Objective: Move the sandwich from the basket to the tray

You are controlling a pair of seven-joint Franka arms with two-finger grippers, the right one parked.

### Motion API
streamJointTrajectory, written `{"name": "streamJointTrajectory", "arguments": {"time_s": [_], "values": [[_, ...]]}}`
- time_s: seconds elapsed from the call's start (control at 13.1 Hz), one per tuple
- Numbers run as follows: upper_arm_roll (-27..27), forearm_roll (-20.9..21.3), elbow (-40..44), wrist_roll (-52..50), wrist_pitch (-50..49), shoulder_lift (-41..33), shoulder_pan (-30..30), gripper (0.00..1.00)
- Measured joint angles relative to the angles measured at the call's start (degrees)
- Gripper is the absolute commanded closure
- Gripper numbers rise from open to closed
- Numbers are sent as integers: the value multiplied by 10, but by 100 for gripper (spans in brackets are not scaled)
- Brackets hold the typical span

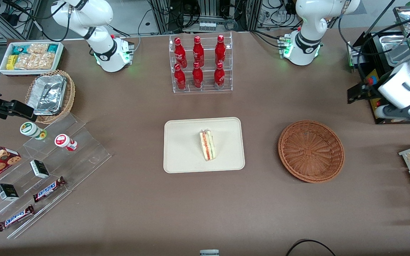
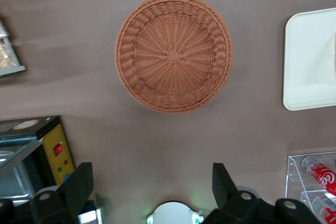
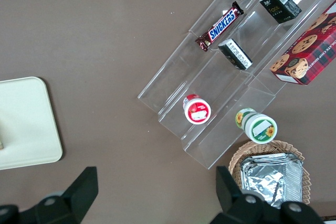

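On the tray lies the sandwich, well apart from the open, empty hand.

Hand open above bare table, holding nothing; empty basket below; tray corner beside.

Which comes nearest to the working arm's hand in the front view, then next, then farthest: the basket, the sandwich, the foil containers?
The left hand is open, raised near the working arm's end of the table.
1. Basket: nearest, empty, at the working arm's end.
2. Sandwich: mid-table, lying on the tray.
3. Foil containers: farthest, at the parked arm's end, in a tan wicker basket.
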Motion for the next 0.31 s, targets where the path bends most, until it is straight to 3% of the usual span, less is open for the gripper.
{"name": "streamJointTrajectory", "arguments": {"time_s": [0.31], "values": [[-1, 17, -2, 0, -3, -26, 3, 0]]}}
